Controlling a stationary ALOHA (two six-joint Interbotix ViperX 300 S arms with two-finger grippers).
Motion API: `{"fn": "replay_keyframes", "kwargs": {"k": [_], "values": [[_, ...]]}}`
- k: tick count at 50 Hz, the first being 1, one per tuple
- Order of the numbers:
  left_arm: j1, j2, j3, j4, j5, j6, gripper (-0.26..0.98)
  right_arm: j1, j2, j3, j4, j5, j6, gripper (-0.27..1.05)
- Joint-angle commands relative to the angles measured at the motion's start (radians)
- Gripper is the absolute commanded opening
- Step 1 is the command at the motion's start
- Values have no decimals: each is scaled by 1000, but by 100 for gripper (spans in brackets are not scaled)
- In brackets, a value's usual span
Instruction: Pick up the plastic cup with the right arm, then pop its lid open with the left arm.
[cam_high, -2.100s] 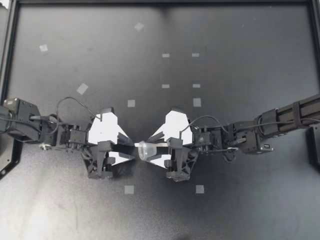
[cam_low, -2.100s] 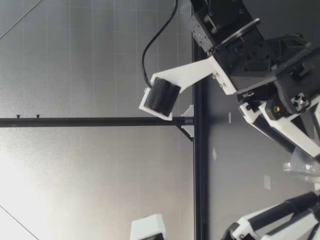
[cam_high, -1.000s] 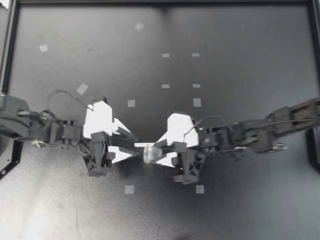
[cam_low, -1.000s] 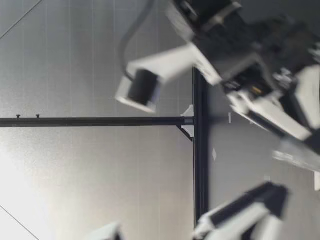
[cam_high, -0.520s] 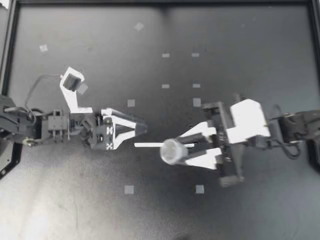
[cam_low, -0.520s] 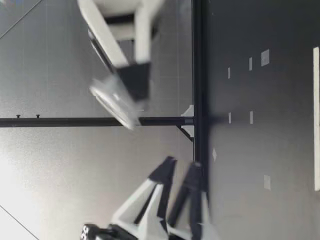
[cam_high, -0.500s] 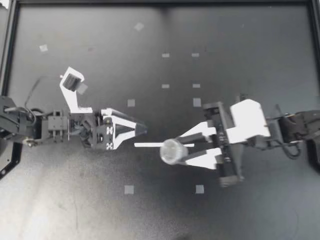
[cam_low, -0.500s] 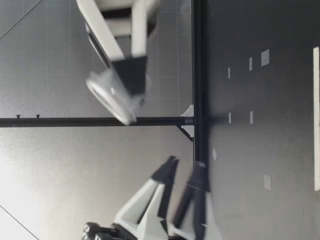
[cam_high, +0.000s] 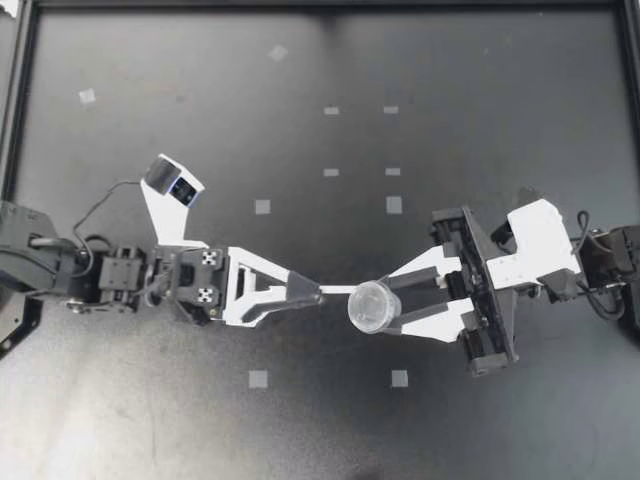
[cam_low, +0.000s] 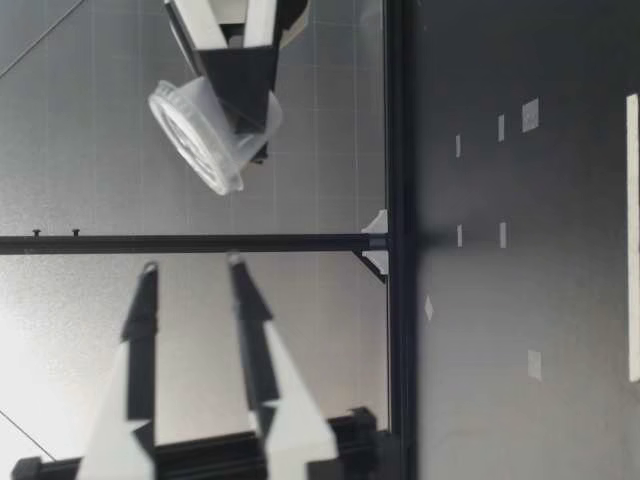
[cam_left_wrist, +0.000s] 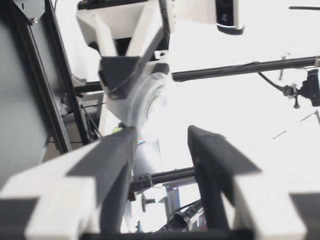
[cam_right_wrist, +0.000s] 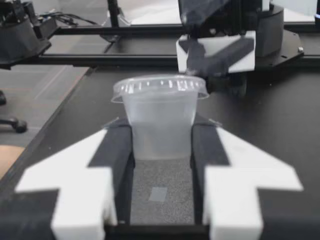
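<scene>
My right gripper (cam_high: 388, 305) is shut on a small clear lidded cup (cam_high: 371, 305) and holds it well above the table. In the right wrist view the cup (cam_right_wrist: 160, 120) stands between both pads of the gripper (cam_right_wrist: 160, 137). My left gripper (cam_high: 312, 294) points at the cup from a short gap, not touching it. The low view shows its fingers (cam_low: 235, 275) spread apart and empty, below the tilted cup (cam_low: 205, 130). In the left wrist view the cup (cam_left_wrist: 147, 100) sits just ahead of the open left gripper (cam_left_wrist: 160, 137).
A thin white strip (cam_high: 335, 289) lies on the black table under the gap between the grippers. Several small tape squares (cam_high: 262, 207) dot the table. A black frame rail (cam_high: 20, 100) borders its edges.
Both arms have lifted off the table and turned. The right gripper carried the cup up and to the right. The left gripper followed, reaching right until its tips are close to the cup.
</scene>
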Motion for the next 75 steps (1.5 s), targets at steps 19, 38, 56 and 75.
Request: {"fn": "replay_keyframes", "kwargs": {"k": [19,38,56,75], "values": [[-5,25,-26,12,-11,-8,44,5,63,-87,-23,-12,-2,31],[-25,20,-38,15,-11,-3,44,5,94,-87,-20,-6,-29,30],[-26,-31,-41,28,-11,5,43,3,140,-67,17,3,-28,30],[-26,-86,-20,38,-11,25,43,3,184,-71,38,14,-17,25]]}}
